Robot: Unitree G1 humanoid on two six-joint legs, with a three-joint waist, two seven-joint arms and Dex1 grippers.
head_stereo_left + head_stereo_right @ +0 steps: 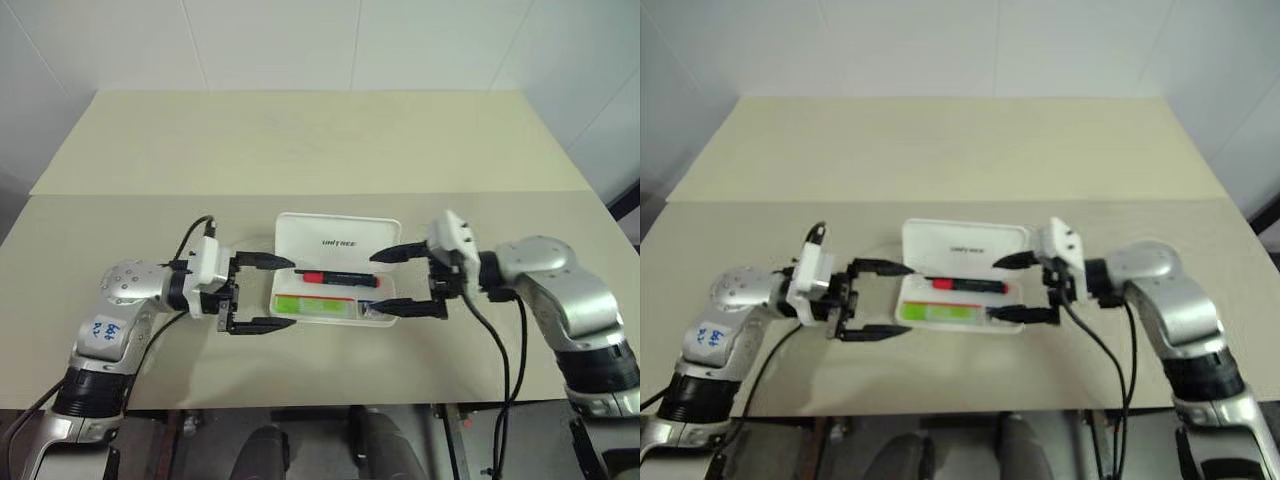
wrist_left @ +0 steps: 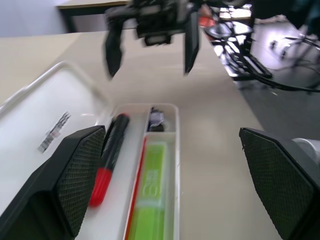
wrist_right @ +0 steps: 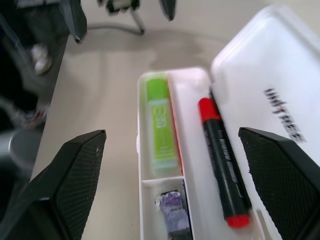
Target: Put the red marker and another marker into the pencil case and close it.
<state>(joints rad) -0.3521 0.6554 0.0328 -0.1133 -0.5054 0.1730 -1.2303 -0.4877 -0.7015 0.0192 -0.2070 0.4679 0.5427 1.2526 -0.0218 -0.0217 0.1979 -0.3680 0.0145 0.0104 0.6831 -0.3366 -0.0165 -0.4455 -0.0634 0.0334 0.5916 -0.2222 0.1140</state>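
The white pencil case [image 1: 340, 236] lies open on the table, its lid with the dark logo raised at the back. The red marker [image 1: 337, 278] lies in the tray's rear slot, red cap toward my left. Another marker, the lime-green highlighter [image 1: 312, 306], lies in the front slot. My left gripper [image 1: 290, 293] is open at the case's left end, its fingers pointing level toward the case. My right gripper [image 1: 372, 284] is open at the right end, a little above the tray, holding nothing. The right wrist view shows the red marker [image 3: 223, 170] and highlighter [image 3: 161, 122] side by side.
A small dark crumpled item [image 3: 172, 210] sits in the tray's short end compartment. The tan table [image 1: 300, 140] stretches far behind the case; its front edge runs just below my arms. Cables hang from both wrists.
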